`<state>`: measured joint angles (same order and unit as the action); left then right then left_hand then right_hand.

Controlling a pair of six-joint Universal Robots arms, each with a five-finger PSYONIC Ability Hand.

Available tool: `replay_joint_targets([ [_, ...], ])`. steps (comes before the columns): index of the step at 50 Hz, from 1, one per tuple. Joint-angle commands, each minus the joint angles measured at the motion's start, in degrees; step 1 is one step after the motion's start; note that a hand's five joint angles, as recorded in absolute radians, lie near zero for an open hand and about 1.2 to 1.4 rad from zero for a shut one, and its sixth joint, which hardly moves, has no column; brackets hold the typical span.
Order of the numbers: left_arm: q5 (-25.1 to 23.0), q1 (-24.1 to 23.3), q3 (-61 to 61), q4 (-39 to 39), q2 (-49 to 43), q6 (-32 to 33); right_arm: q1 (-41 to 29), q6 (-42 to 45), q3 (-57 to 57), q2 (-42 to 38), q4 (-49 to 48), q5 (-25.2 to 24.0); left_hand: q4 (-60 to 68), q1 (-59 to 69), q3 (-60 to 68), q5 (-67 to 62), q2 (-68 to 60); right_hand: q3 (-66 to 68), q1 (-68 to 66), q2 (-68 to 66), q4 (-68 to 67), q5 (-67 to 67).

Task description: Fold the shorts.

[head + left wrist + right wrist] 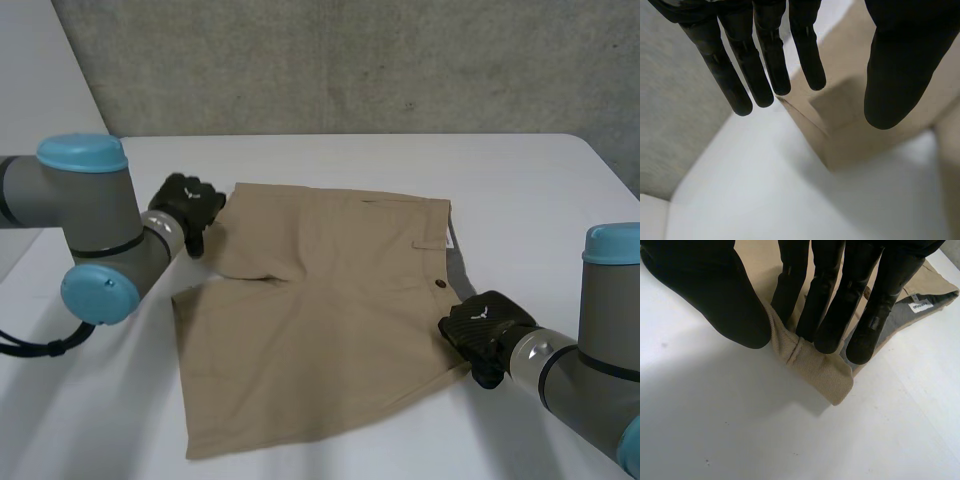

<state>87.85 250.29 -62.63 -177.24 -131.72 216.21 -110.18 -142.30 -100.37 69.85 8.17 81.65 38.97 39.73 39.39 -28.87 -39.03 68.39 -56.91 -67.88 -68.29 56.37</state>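
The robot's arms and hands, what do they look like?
The left arm and right arm are thick grey tubes with round light-blue caps at the joints. The left hand and right hand are black, with long, smooth, round-tipped fingers and a small white mark on the back.

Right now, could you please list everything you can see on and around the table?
shorts: one, tan, spread flat on the table
button: one, dark, on the waistband
label: one, white, on the grey lining inside the waistband
table: one, white, beneath everything
wall: one, grey, behind the table
left arm: one, grey with light-blue caps, beside the leg hems
right arm: one, same colours, beside the waistband
left robot hand: one, black, open, at a far leg-hem corner
right robot hand: one, black, pinching the waistband's near corner
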Motion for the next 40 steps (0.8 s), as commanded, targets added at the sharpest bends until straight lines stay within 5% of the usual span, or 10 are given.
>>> replay_joint_targets([
  [1, -0.14, 0.38, 3.12, -5.83, -2.39, -0.18, -0.12, 0.00, 0.00, -0.07, 0.00, 0.00, 2.87, 2.12, 2.45, -2.97, -2.81, 11.61, -23.09, -12.12, -11.71, 13.63],
  [15, -1.10, 1.26, 7.44, -1.26, -11.02, 0.44, 0.49, 0.00, 0.18, -0.07, 0.00, 0.00, 5.88, 5.12, 5.46, -5.98, -5.81, 11.61, -23.09, -12.12, -11.71, 13.63],
  [20, -0.32, 2.57, 7.35, -1.26, -10.75, 0.35, 0.40, 0.00, 0.09, -0.16, 0.00, 0.00, 40.98, 40.23, 40.56, -41.08, -40.92, 11.61, -23.09, -12.12, -11.71, 13.63],
  [36, 3.29, 2.49, 1.02, -0.47, -8.56, 2.90, -0.12, 0.00, 0.09, 0.02, 0.09, 0.09, 41.03, 40.27, 40.61, -41.13, -40.97, 11.61, -23.09, -12.12, -11.71, 13.63],
  [40, 3.38, 1.70, 0.58, -0.47, -7.94, 3.25, -0.13, -0.09, 0.35, 0.11, 0.26, 0.00, -6.30, -7.05, -6.72, 6.20, 6.36, 11.61, -23.09, -12.12, -11.71, 13.63],
])
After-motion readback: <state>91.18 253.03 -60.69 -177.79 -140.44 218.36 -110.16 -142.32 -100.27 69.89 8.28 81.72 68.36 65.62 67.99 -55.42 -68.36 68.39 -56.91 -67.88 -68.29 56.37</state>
